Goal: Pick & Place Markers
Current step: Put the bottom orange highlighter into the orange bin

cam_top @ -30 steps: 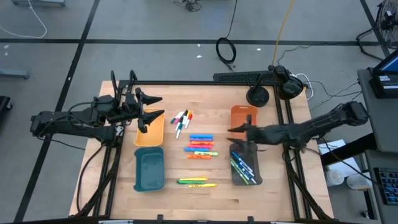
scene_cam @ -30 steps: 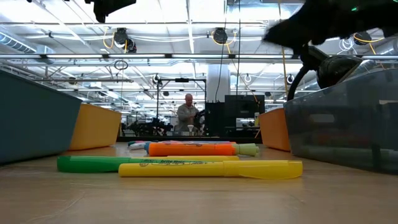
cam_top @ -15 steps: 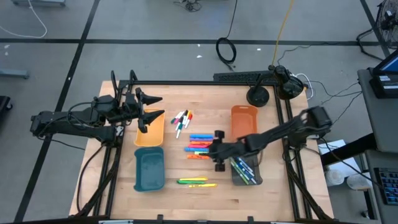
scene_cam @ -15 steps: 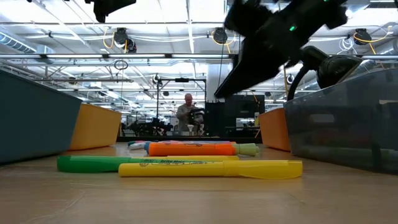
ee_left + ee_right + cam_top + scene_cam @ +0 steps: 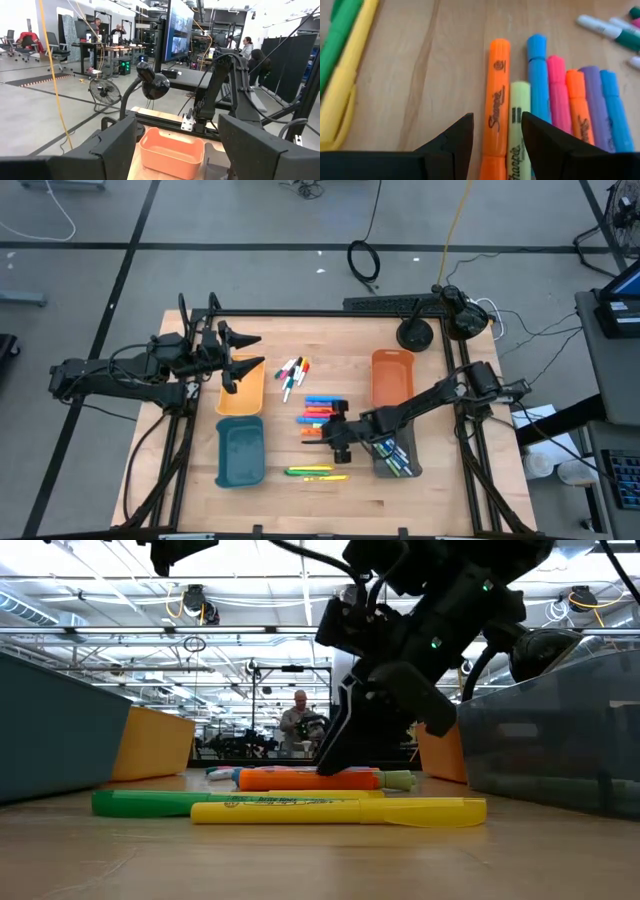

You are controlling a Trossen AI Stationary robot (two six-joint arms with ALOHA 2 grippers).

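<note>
A row of thick highlighters (image 5: 322,415) lies flat mid-table, with thin white markers (image 5: 292,370) farther back and a green and a yellow highlighter (image 5: 315,472) nearer. My right gripper (image 5: 338,438) is open and low over the near end of the row. In the right wrist view its fingers (image 5: 451,145) stand on either side of the orange highlighter (image 5: 497,110), with a pale green one (image 5: 519,125) beside it. My left gripper (image 5: 245,362) waits open above the yellow tray (image 5: 240,395). My right gripper comes slanting down from the table's right, its fingertip (image 5: 335,762) level with the orange highlighter (image 5: 300,779), fingers along it. I cannot tell whether it touches. The highlighter lies flat on the table.
A teal tray (image 5: 240,455) sits near left, an orange tray (image 5: 392,375) far right, and a grey tray (image 5: 398,455) holding several markers near right. The green (image 5: 150,802) and yellow (image 5: 340,811) highlighters lie close to the near edge. A person stands in the room behind.
My right arm has swung from above the grey and orange trays toward the table's left and come down to the near end of the highlighter row. The highlighters have stayed where they were.
</note>
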